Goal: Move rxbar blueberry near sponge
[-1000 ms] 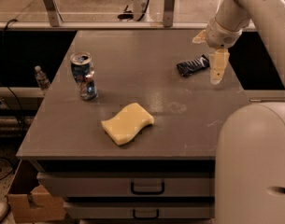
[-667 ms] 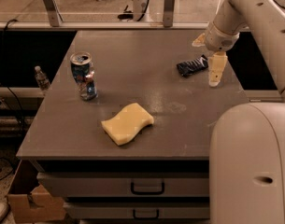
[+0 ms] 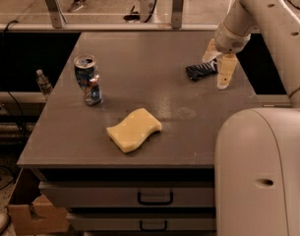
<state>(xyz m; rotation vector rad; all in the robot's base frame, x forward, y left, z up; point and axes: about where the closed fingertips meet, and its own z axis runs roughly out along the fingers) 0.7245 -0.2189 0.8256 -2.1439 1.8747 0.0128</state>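
A robot's gripper [image 3: 215, 72] hangs low over the far right part of a grey table [image 3: 139, 53], its jaws spread wide. The dark snack bar [image 3: 198, 72] lies flat on the top, its right end reaching into the gap between the two pale fingers [image 3: 225, 73]. One finger stands behind the bar and the other in front of it on the near side. Whether either touches the wrapper cannot be told, and nothing is held. The step in hand looks to be the grasp. To do it well, the jaws should go down until the tips almost meet the tabletop. They should sit squarely across the bar's narrow width rather than only at its crimped end, then close gently, since a thin, slippery wrapper may slide or swivel out of a pinch made too near the tip. Most of the bar lies to the left of the jaws, so a small shift that way before closing would likely give a surer hold. The yellow sponge [image 3: 134, 130] lies well to the left of the jaws and nearer the table's front edge, apart from everything else. A dented drink can [image 3: 87, 79] stands farther left again, off the straight path between bar and sponge.
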